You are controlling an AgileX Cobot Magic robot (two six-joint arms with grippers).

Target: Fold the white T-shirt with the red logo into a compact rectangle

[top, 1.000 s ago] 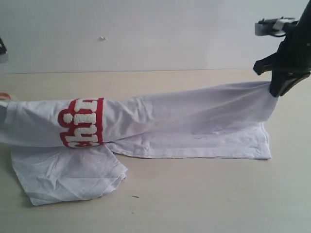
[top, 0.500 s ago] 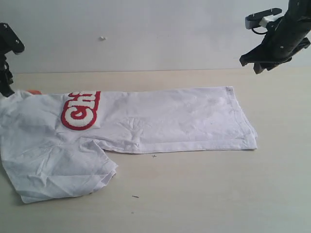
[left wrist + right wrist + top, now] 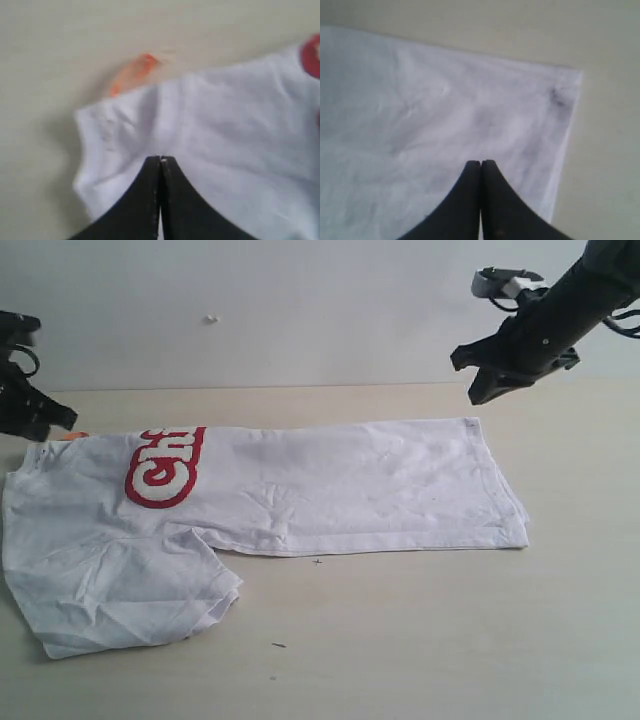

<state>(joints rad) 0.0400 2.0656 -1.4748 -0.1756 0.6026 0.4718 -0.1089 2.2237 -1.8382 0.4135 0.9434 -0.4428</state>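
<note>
The white T-shirt lies flat on the table as a long band, with one sleeve spread toward the front left. Part of the red logo shows near its left end. My left gripper hovers at the shirt's far left corner, jaws shut with nothing in them. Its wrist view shows the tips over white cloth, with the orange neck tag peeking out beyond. My right gripper hangs shut above the far right hem corner; its tips are over the cloth.
The pale wooden table runs bare in front of and to the right of the shirt. A light wall stands behind the table's far edge. A small dark speck lies near the front.
One second ago my right gripper held the hem lifted. The shirt has since dropped flat, folded lengthwise. The right gripper has drifted left above it and the left arm has come into view.
</note>
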